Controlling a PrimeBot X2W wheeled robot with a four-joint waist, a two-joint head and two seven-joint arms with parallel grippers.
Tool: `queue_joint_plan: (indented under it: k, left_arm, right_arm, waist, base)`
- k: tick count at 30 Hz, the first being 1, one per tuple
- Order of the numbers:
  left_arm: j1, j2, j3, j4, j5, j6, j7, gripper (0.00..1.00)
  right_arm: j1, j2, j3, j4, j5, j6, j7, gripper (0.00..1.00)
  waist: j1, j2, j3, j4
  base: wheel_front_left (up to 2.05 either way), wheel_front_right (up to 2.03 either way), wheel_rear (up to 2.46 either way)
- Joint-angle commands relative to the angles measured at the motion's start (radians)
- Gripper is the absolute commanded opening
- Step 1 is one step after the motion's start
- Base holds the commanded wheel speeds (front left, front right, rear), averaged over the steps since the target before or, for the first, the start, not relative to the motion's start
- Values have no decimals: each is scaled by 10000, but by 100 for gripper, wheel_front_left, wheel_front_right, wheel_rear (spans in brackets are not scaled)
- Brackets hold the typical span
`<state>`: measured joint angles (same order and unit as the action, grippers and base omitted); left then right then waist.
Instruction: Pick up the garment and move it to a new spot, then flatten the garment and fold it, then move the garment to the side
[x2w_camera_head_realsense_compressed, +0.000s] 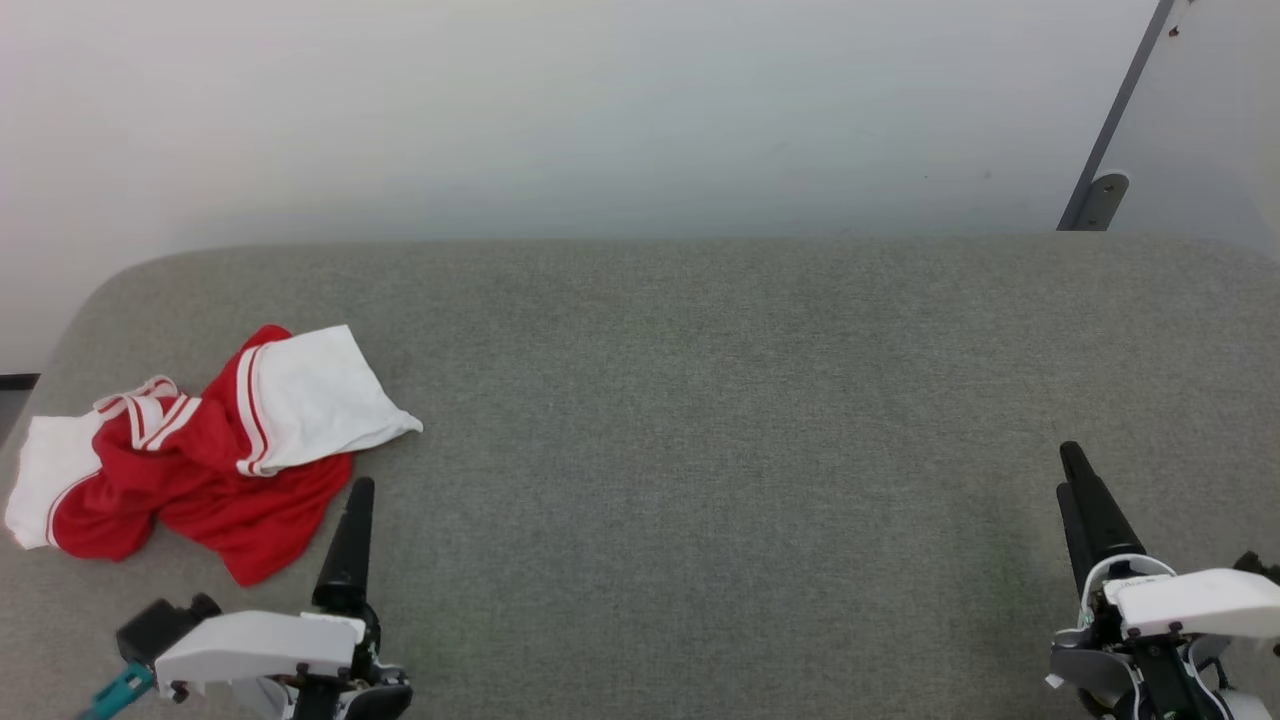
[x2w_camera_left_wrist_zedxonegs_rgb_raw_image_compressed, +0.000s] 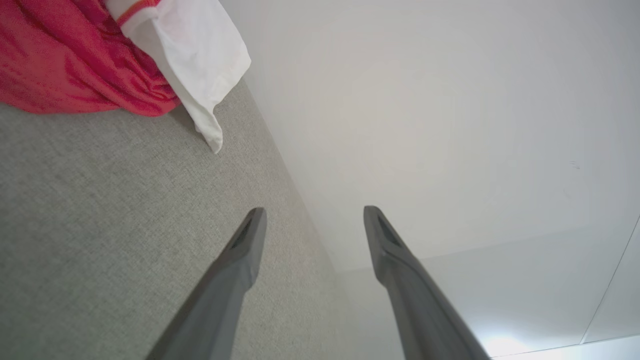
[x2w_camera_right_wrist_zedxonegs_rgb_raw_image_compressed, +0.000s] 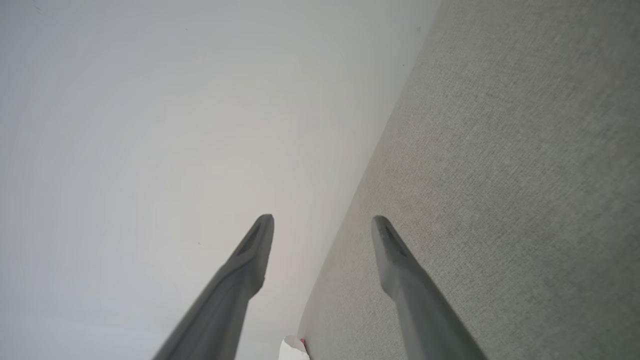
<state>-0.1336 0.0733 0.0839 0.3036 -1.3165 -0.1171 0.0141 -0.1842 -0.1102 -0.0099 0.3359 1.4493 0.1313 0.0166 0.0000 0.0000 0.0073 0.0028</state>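
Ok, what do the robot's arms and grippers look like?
The left gripper and right gripper each have two long, slim, tapering jaws, dark grey to black, with a slot-like recess near each tip. A smooth white shell covers each wrist over dark parts. The left wrist also carries a black block and a teal piece.

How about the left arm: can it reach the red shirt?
Probably yes. The left gripper is open and sits right beside the shirt, with just bare grey surface between them.
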Motion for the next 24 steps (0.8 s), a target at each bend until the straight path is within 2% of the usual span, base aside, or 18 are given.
queue_joint_plan:
  k: [1,13,24]
  left_arm:
    - [-331,25,72,-213,418,12,-105,100]
    - [-400,80,-9,-444,3291,40,-573,100]
    - [-559,251,-306,-674,5310,232,-920,100]
  right_arm:
    - [-422,-182,136,-15,-375,-2,-114,100]
    - [-964,-606,416,303,-2741,-3,-593,100]
    - [-1244,-840,676,436,-5061,-4,-940,100]
  waist:
    - [0,0,0,1]
    - [0,0,62,10]
    - [0,0,104,-2]
  base:
    - [0,0,0]
    - [0,0,0]
    - [0,0,0]
